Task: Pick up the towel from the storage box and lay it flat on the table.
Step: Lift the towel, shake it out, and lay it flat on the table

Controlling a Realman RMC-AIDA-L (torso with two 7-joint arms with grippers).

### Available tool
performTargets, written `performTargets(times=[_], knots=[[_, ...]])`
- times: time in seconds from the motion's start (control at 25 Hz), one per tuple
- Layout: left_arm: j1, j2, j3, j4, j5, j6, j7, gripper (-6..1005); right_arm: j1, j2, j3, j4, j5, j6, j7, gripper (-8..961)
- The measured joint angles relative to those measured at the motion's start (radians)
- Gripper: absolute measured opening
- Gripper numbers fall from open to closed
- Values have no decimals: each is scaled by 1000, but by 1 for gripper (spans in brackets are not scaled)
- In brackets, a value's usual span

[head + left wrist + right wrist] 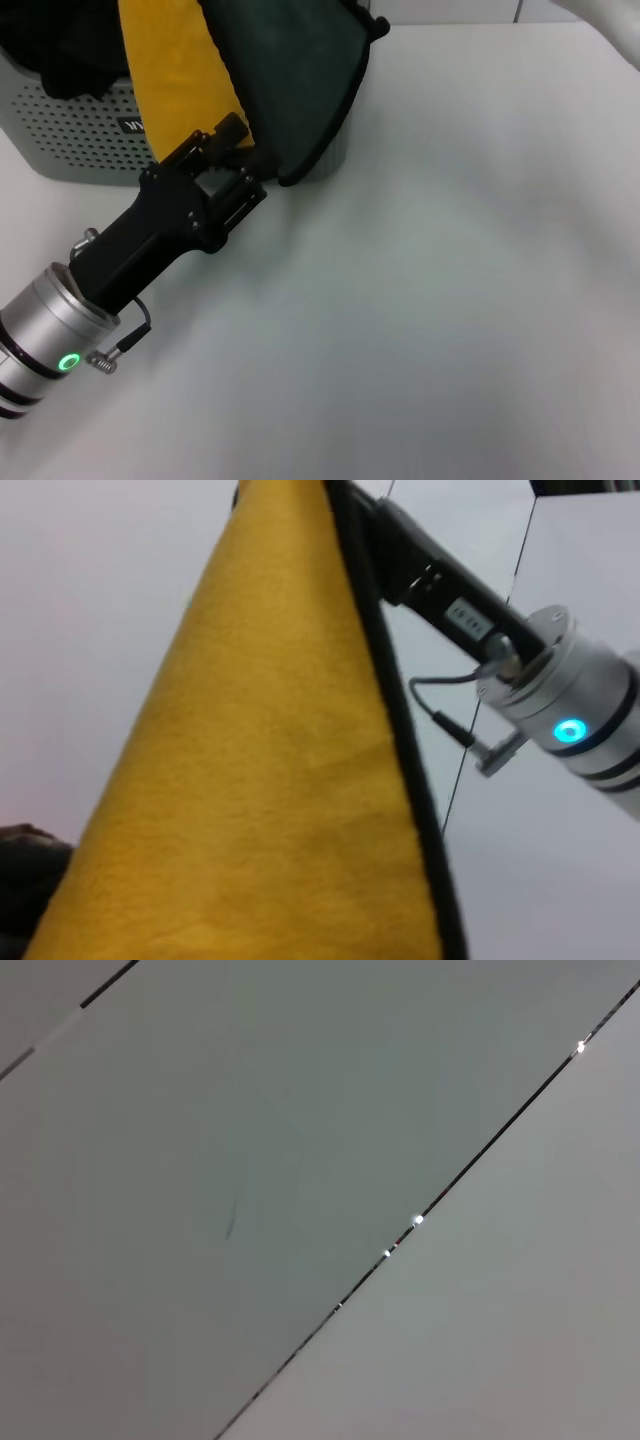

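The towel [300,80] hangs upright in front of the storage box [80,140], a yellow strip on the left and its dark teal face to the right. It runs past the top of the head view. My left gripper [236,140] is part open at the towel's lower edge, where yellow meets teal. In the left wrist view the yellow face of the towel [260,780] fills the middle of the picture. My right gripper [350,500] pinches its upper corner there, with the silver wrist and lit ring behind it. The white table [450,300] lies below and to the right.
A black cloth [60,55] lies in the storage box at the far left. A pale part of an arm [612,22] shows at the head view's top right corner. The right wrist view shows only flat grey panels with dark seams.
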Motion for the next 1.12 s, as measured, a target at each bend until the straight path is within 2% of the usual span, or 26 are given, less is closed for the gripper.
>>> performTargets(times=[0.48,0.84,1.12], knots=[[-21,0,-5,1,-8,-5,6,580,13,0,5,0,6,6,5,19],[-30,0,-2,0,-78,-87,9,580,78,0,13,39,25,41,24,19],[-29,0,-2,-2,-136,-153,9,580,89,0,14,47,42,46,26,20]])
